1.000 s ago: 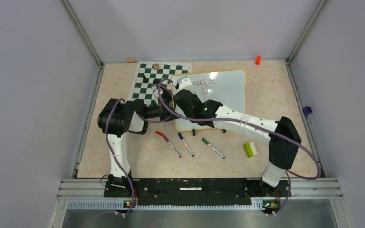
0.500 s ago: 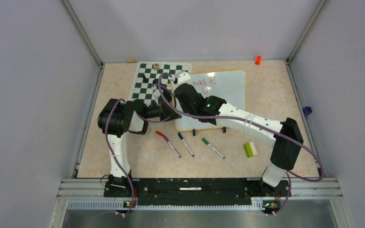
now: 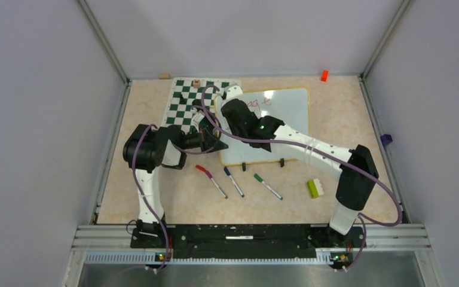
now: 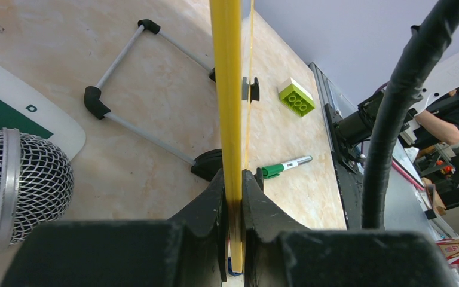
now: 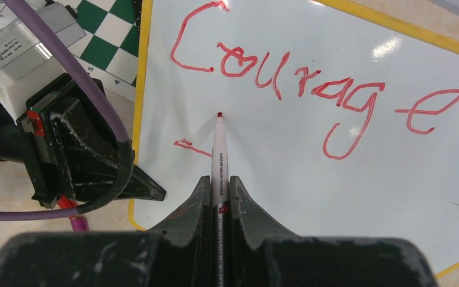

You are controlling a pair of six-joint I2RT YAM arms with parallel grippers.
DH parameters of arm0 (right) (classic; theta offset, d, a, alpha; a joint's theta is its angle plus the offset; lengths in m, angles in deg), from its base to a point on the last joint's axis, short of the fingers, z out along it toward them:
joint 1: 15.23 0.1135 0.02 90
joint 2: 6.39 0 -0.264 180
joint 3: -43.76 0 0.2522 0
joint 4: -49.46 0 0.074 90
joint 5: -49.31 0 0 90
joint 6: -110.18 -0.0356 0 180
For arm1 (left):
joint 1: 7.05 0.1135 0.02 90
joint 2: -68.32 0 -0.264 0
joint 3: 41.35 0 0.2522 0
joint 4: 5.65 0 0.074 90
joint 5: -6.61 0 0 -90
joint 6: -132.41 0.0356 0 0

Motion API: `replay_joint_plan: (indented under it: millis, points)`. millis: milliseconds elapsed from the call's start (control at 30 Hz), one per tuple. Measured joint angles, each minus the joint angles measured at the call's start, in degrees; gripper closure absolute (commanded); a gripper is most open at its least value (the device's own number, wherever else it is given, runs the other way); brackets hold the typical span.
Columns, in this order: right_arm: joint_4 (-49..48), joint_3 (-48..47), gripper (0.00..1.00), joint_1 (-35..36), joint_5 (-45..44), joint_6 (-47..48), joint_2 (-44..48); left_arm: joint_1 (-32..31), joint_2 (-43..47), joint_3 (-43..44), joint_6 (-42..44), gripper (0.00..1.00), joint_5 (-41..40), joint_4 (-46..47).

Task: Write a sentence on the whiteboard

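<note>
**Top external view.** The right arm is stretching from its base across the whiteboard [image 3: 287,128], and the right gripper [image 3: 229,98] is hanging over the board's far left part. The left arm is folding at the elbow and aiming the left gripper [image 3: 216,142] at the whiteboard's left rim. The whiteboard is standing tilted on the tan table [image 3: 155,191], which grey walls [image 3: 36,119] are enclosing. Left of the whiteboard a chessboard mat [image 3: 185,104] is lying. On the whiteboard's near side a red marker [image 3: 211,180], a blue marker [image 3: 233,181] and a green marker [image 3: 268,186] are lying side by side. A green-and-white brick [image 3: 315,188] is sitting off the near right corner.

**Left wrist view.** The left jaws are clenching the whiteboard's yellow rim, which is showing edge-on. Behind the whiteboard a stand of grey rods [image 4: 143,128] is resting on the table.

**Right wrist view.** The right jaws are grasping a red-tipped marker [image 5: 219,155]. Its tip is pointing at the whiteboard just below the sentence [image 5: 275,72], which is reading "Courage" plus one further mark. Whether the tip is touching cannot be told. A short red stroke [image 5: 191,146] is lying left of the tip.
</note>
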Motion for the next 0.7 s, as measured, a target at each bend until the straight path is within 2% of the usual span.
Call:
replay_joint_plan:
  millis: [367,700]
  points:
    - [-1.16,0.96,1.0,-0.15,2.64,-0.28,-0.28,0.0,0.0,0.0,-0.2,1.0,-0.09,-0.44]
    - [-1.7,6.97,1.0,-0.02,6.99,-2.64,1.92,0.0,0.0,0.0,-0.22,1.0,-0.22,-0.66]
